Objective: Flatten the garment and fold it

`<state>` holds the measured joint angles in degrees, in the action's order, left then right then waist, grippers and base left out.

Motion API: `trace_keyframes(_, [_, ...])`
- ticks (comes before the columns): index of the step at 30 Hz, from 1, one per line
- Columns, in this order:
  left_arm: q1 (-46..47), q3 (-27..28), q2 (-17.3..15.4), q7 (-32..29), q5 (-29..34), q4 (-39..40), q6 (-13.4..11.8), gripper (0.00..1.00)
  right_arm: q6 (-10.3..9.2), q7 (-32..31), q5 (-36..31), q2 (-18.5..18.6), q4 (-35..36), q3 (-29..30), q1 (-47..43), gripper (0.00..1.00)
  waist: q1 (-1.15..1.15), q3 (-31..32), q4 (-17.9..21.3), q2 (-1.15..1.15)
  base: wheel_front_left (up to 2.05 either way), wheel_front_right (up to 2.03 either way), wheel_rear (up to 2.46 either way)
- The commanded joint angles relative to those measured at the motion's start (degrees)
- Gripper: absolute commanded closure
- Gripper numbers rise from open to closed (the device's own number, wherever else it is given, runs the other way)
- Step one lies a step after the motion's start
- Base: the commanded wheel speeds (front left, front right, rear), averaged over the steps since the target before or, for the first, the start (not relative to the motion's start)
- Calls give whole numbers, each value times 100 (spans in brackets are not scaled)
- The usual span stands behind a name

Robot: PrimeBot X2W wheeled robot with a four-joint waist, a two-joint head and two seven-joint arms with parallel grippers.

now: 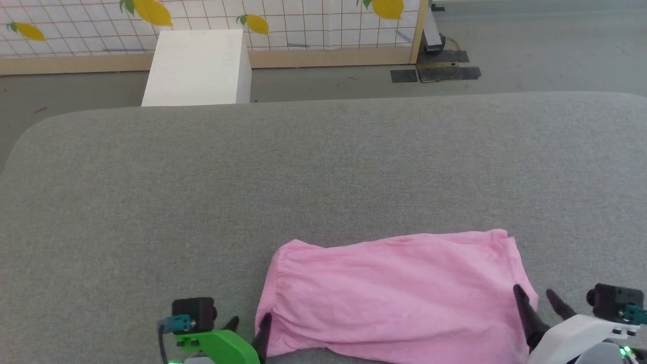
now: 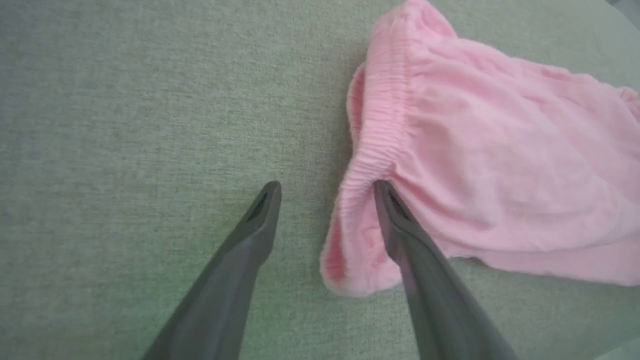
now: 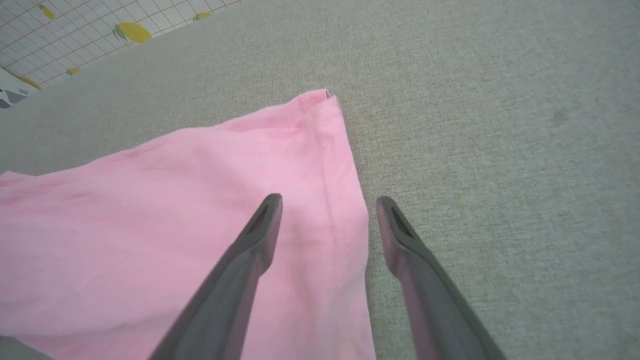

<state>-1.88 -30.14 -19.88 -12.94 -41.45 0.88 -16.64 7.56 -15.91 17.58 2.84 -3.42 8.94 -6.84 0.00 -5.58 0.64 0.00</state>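
Spreading wide apart, the two dark fingers of the left gripper [image 2: 326,186] are seen released, with nothing held between them. One fingertip is seen above the gathered hem [image 2: 380,125] of the garment [image 2: 500,150], while the other is held over the bare grey fabric surface [image 2: 125,125]. The right gripper [image 3: 328,199] is likewise seen opened and empty. Its fingers are set astride the stitched edge [image 3: 332,175] at the garment's opposite end, one above the pink cloth and one above the grey surface just beside it. Whether those tips are touching what lies beneath cannot be told. The garment is laid out lengthwise between the two grippers, near the front of the surface in the head view. It is mostly flat with light wrinkles, and its gathered end is turned towards the robot's left and puckered slightly open. Beyond the far edge of the surface, a white box [image 1: 199,68] is stood on the floor [image 1: 530,45]. Behind it a gridded screen [image 1: 303,25] printed with lemons is seen.
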Motion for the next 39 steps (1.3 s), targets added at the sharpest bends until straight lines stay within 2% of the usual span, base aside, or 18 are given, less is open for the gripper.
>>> trace_keyframes(1, [-92, 89, -7, 219, 8, 34, 48, 0, -8, 181, -46, 4, -41, 53, 147, 0, 0, 30, -29, 0, 0, 0, 0])
trace_keyframes(8, [184, 273, -142, 1630, 649, -132, 302, 0, -8, 407, -143, 4, -452, 137, 474, 0, 0, 91, -117, 0, 0, 0, 0])
trace_keyframes(13, [704, 505, 65, 2649, 1035, -564, 394, 0, -8, 357, -74, 4, -999, 228, 835, 0, 0, 98, -227, 0, 0, 0, 0])
trace_keyframes(16, [989, 601, 188, 2773, 1347, -764, 472, 0, -8, 226, -60, 4, -1361, 261, 1033, 0, 0, 110, -267, 0, 0, 0, 0])
trace_keyframes(23, [1302, 1209, 681, 2791, 1912, -834, 877, 0, -8, -291, -109, 4, -2167, 189, 1383, 0, 0, 162, -293, 0, 0, 0, 0])
trace_keyframes(29, [1329, 1637, 980, 2792, 2227, -1057, 1168, 0, -8, -661, 89, 4, -2683, -148, 1547, 0, 0, 201, -290, 0, 0, 0, 0])
trace_keyframes(30, [1330, 1707, 1028, 2792, 2272, -1094, 1208, 0, -8, -754, 160, 4, -2745, -235, 1553, 12, 0, 206, -291, 0, 0, 0, 0])
trace_keyframes(31, [1329, 1760, 1064, 2793, 2304, -1127, 1239, 0, -8, -820, 215, 4, -2772, -318, 1554, 54, 0, 210, -293, 0, 0, 0, 0])
trace_keyframes(32, [1328, 1824, 1102, 2793, 2350, -1164, 1268, 0, -8, -850, 249, 4, -2778, -366, 1552, 73, 0, 212, -293, 0, 0, 0, 0])
trace_keyframes(33, [1325, 1883, 1139, 2793, 2388, -1196, 1299, 0, -8, -845, 248, 4, -2758, -400, 1550, 100, 0, 212, -295, 0, 0, 0, 0])
trace_keyframes(39, [1264, 2137, 1273, 2793, 2549, -1306, 1454, 0, -8, -569, 71, 4, -2371, -158, 1474, 100, 0, 227, -285, 0, 0, 0, 0])
